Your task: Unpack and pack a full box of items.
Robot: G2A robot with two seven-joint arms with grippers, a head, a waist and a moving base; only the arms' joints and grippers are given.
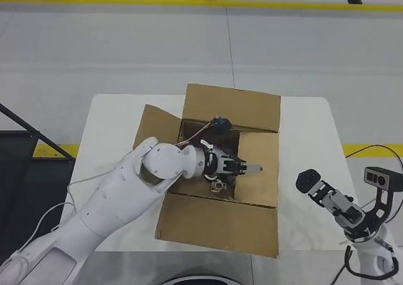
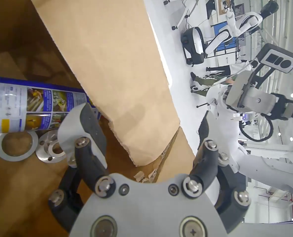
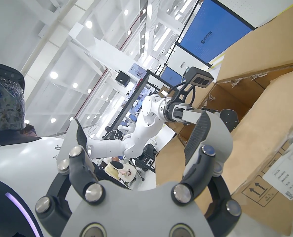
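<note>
From above, the left arm covers much of the open cardboard box (image 1: 219,224). The top view therefore gives little of the contents beyond a small metal flange (image 1: 219,187) on the box floor, close to the left gripper (image 1: 244,168). The left wrist view looks inside. A can (image 2: 37,104) with a blue printed label, cut off at the picture's edge, lies on its side on the box floor. A flat metal ring (image 2: 15,146) and the flange sit side by side just next to it. In that view the left gripper's fingers (image 2: 84,124) stand wide apart with an inner flap (image 2: 107,50) between them. The far finger is hard to make out, and whether either finger touches the cardboard cannot be told. The right gripper (image 1: 306,180) hangs over the white table (image 1: 115,121) beside the box's right side, apart from it. Its own wrist view shows its fingers (image 3: 205,134) spread apart, with the box's labelled outer wall (image 3: 272,136) close by.
</note>
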